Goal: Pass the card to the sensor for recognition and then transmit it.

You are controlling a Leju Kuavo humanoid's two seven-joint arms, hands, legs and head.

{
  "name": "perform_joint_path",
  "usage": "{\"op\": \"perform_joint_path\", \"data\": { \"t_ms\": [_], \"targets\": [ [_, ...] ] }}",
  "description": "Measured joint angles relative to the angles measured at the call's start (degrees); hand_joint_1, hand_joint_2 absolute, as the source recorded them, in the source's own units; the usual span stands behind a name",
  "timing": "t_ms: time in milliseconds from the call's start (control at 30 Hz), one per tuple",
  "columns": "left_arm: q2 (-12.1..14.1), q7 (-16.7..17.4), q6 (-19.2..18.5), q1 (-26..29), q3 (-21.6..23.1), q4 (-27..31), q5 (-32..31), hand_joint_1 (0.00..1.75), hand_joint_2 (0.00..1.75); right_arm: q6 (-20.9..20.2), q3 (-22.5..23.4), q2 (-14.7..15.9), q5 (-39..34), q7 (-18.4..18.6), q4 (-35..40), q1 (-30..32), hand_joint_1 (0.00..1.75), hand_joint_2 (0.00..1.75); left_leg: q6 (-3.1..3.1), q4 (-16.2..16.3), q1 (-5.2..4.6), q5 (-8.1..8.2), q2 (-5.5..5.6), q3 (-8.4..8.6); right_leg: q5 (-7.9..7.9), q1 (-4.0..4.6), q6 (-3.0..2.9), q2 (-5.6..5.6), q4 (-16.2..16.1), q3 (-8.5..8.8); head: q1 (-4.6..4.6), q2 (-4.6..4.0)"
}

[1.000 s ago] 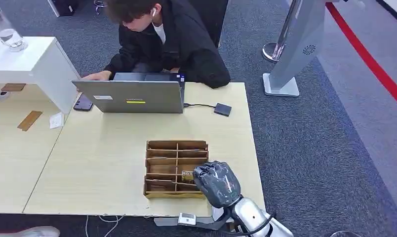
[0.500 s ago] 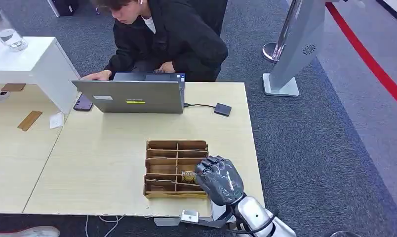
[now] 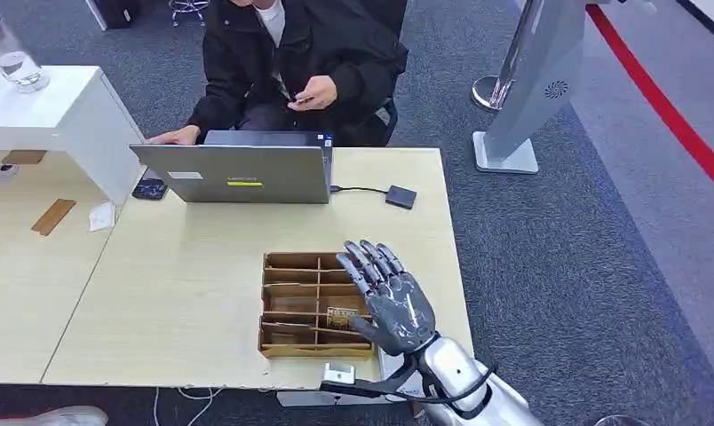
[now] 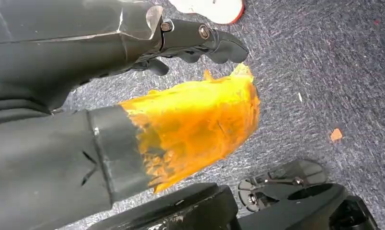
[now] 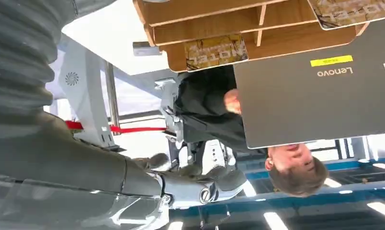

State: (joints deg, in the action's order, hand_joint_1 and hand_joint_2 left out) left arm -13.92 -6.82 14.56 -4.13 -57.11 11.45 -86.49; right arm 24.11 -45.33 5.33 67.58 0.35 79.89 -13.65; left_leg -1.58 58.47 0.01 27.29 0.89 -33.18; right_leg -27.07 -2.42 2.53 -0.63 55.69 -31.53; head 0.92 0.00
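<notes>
on the worktop point(image 3: 202, 266) the card point(image 3: 340, 315) lies in its tray point(image 3: 291, 306); your right hand point(image 3: 391, 302) hovers spread, empty—grasp, sensor pass, handover all remain.

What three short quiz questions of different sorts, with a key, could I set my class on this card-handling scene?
1. True or false: the right hand holds a card.
2. The card lies in: A) the divided wooden tray B) the laptop C) the floor.
3. Fill in: the small black box is joined to the laptop by a ____.

Key: 1 false, its fingers are spread; 2 A; 3 cable.
</notes>
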Motion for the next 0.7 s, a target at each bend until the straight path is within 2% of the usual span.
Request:
{"op": "perform_joint_path", "data": {
  "t_ms": [467,700],
  "targets": [
    [0.00,0.00,-0.02,0.00,0.02,0.00,-0.11,0.00,0.00,-0.13,0.00,-0.17,0.00,-0.02,-0.48,-0.35,0.00,1.75,0.00,0.00,0.00,0.00,-0.01,0.00,0.01,0.00,0.00,0.00,0.00,0.00,-0.02,0.00],
    [0.00,0.02,-0.55,-0.08,0.50,0.00,-0.83,0.00,0.00,-1.77,-0.22,-1.46,-0.39,-0.11,-1.92,-2.86,0.00,1.75,0.00,0.00,0.00,-0.01,-0.02,0.01,0.01,0.00,-0.01,0.01,0.00,0.00,-0.02,0.00]
  ]
}}
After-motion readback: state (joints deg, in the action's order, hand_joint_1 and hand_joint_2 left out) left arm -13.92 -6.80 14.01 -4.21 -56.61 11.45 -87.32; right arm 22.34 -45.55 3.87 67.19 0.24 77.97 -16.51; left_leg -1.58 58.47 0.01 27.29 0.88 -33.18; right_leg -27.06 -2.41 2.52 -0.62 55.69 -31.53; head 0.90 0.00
